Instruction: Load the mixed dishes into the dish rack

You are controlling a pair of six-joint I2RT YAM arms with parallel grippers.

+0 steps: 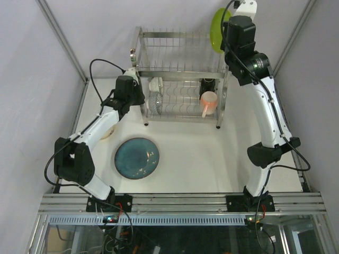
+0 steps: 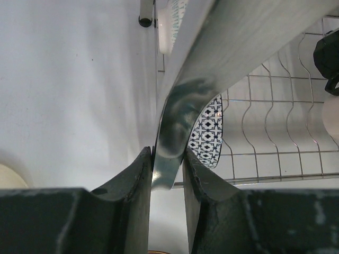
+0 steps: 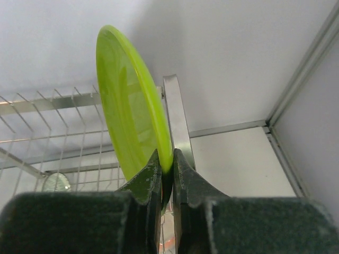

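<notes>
A white table [image 1: 201,159] is seen, boxed in by plain pale walls [image 1: 47,63], with metal frame rails [image 1: 180,202] at the near edge. The rack [image 1: 180,74] is set at the far middle of the table. The left gripper [image 1: 136,78] is clamped on the rack, on a flat shiny steel bar [image 2: 222,58] at its left end. The jaws are part closed and both fingers [image 2: 132,185] are pressed against the bar. The right gripper [image 1: 226,27] is raised above the rack's far right corner and is clenched on the green plate [image 1: 217,24]. Its jaws are almost closed and only the rim is pinched. That plate is held upright on edge, above the rack. The blue plate [image 1: 137,157] is laid flat on the table in front of the rack. A cream plate [image 1: 108,132] is half hidden under the left arm. The pink mug [image 1: 209,101] and the bowl [image 1: 154,103] are lodged in the lower tier. Both arms are given by the top view only. Finger contact at the left gripper [image 2: 168,159] is shown only in the left wrist view, with the bowl [image 2: 211,132] just behind the bar. The pinch of the right gripper [image 3: 166,159] on the lower rim of the green plate [image 3: 130,106] is shown only in the right wrist view, beside an upright post [image 3: 177,116].
</notes>
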